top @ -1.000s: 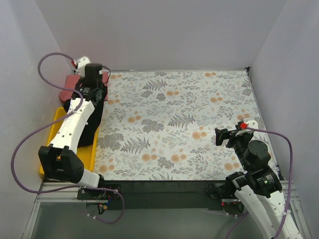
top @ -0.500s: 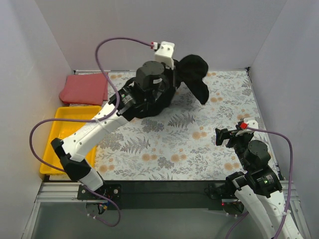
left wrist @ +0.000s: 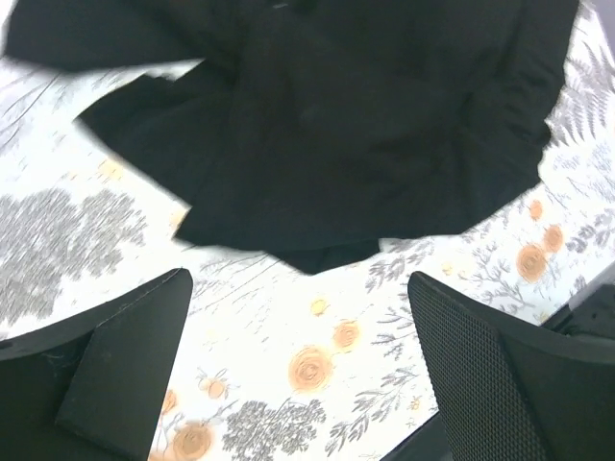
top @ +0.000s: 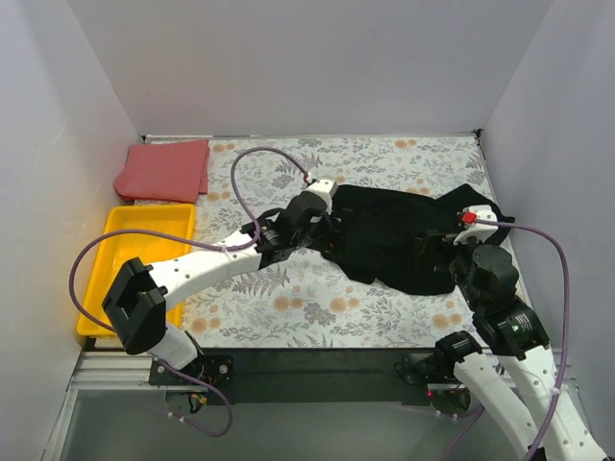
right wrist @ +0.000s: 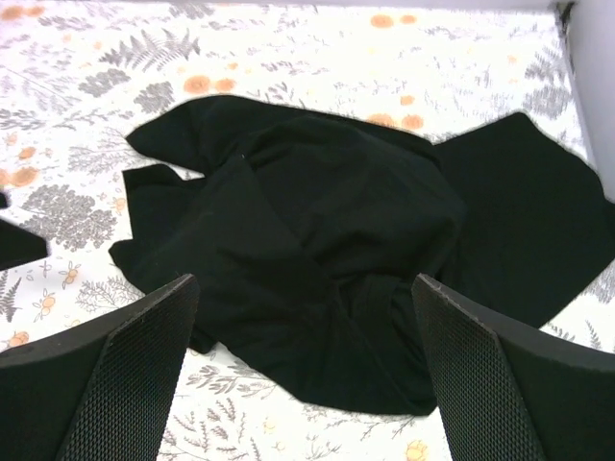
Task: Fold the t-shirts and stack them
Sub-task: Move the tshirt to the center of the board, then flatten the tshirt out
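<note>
Black t-shirt (top: 399, 240) moved from left edge to centre-right tabletop (top: 279, 178), giving you room to spread it | left tool (left wrist: 298, 360) and right tool (right wrist: 306, 360) both released, empty

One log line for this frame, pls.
black t-shirt: crumpled on floral cloth | left pincer: open, at its edge | right pincer: open, above it | coral-red t-shirt: folded, far-left corner

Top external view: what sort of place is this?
Probably a lab recording booth: plain white walls box in a floral cloth, with left arm and right arm mounted at the near edge.
</note>
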Tool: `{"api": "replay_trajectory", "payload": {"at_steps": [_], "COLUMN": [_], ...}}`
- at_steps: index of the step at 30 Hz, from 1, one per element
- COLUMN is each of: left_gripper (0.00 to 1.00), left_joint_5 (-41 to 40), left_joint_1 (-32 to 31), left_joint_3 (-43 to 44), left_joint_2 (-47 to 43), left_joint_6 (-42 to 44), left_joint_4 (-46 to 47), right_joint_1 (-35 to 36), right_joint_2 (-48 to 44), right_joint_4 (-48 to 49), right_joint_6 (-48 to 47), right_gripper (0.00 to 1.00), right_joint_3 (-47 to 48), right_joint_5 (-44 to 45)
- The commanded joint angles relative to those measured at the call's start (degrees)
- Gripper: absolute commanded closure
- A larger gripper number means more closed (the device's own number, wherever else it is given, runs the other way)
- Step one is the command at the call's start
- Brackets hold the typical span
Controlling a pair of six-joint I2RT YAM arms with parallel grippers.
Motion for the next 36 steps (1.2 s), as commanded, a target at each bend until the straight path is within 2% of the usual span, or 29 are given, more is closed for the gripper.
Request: {"api": "replay_trajectory", "payload": {"at_steps": [1,5,9,13,18,28,32,35,36], "left_gripper": [0.06,0.07,0.09,0.13,0.16,0.20,0.35,0.53,0.71], "left_joint_5": [-1.75,2.29,3.97,4.32,4.93,-1.65,-2.80,-3.41,-3.59], "left_joint_1": [4.55,14.64,17.74,18.98,19.06,18.98,17.58,16.26,15.99], "left_joint_3": [-4.41,-6.45,0.02,8.81,16.13,26.68,26.34,24.58,23.88], "left_joint_2": [-6.72,-2.43,6.88,19.34,27.89,39.41,41.26,41.88,41.97], "left_joint_6": [-8.45,-11.46,-9.28,-7.16,-5.66,1.98,4.00,4.36,4.01], "left_joint_4": [3.68,4.29,6.57,4.74,3.24,3.15,3.06,3.15,3.15], "right_joint_1": [0.27,0.18,-1.74,-5.87,-15.26,-18.36,-18.63,-18.63,-18.71], "right_joint_2": [6.45,18.56,25.97,29.32,31.17,35.39,36.61,38.19,38.81], "right_joint_4": [-2.22,-2.57,-2.40,-1.69,0.24,3.40,4.98,7.17,7.88], "right_joint_6": [5.30,9.61,14.28,16.56,17.09,20.70,22.10,23.51,24.29], "right_gripper": [0.02,0.02,0.03,0.06,0.10,0.12,0.12,0.13,0.14], "right_joint_3": [3.02,3.73,3.38,2.07,-0.66,-3.39,-4.53,-5.85,-6.11], "right_joint_5": [3.87,2.65,-0.24,-4.55,-12.10,-17.92,-18.27,-19.50,-20.20]}}
